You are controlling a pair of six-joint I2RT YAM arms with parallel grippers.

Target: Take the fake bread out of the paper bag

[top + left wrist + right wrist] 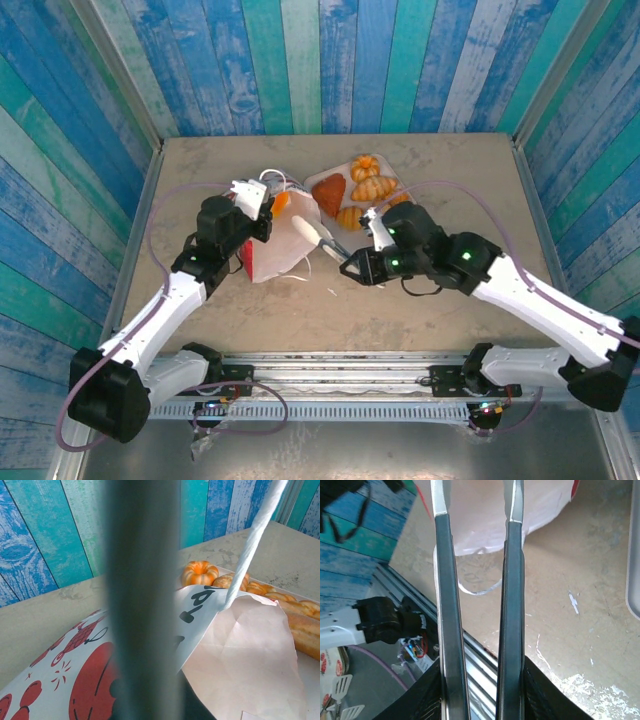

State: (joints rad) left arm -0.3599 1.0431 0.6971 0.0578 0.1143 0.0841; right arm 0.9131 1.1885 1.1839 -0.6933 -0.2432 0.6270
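Observation:
The paper bag (268, 255) stands upright, white with red print, mouth open upward. My left gripper (255, 203) is shut on its upper edge and holds the mouth up. In the left wrist view the bag's printed side (65, 670), its pale inside (250, 655) and a taut cord handle (250, 540) show. My right gripper (358, 265) is shut on black-handled tongs (445, 580), whose pale tips (312, 232) reach the bag's mouth. One orange bread piece (282, 202) sits at the mouth. Several fake breads (365, 185) lie on the tray, among them an orange bun (200, 573).
The pale-pink tray (312, 183) sits just right of the bag, near the table's middle back. Blue plank walls stand close on three sides. A loose cord handle (480, 587) hangs at the front of the bag.

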